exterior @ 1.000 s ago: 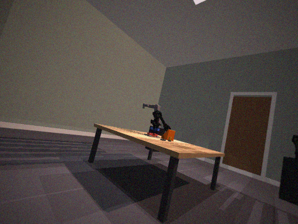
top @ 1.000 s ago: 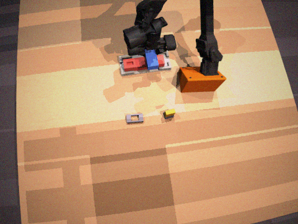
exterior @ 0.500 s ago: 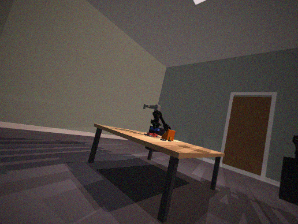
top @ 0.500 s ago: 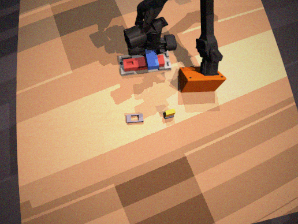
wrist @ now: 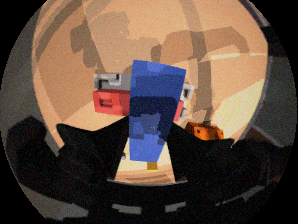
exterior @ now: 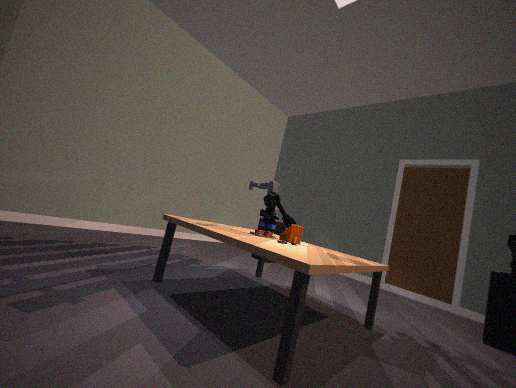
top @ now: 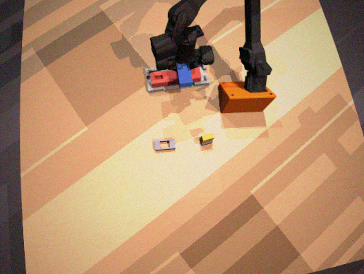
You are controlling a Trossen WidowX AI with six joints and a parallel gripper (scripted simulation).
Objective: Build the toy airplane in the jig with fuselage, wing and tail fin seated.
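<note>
The claw (top: 183,67) (wrist: 148,119) pinches the blue wing (top: 184,75) (wrist: 156,95) across the red fuselage (top: 166,78) (wrist: 111,102) beneath; it should square the tab, then press straight down.

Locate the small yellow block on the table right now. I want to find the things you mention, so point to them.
In the top view, the small yellow block (top: 207,138) sits below the orange wedge-shaped block (top: 243,104) and right of the flat grey rectangular frame (top: 158,145).
</note>
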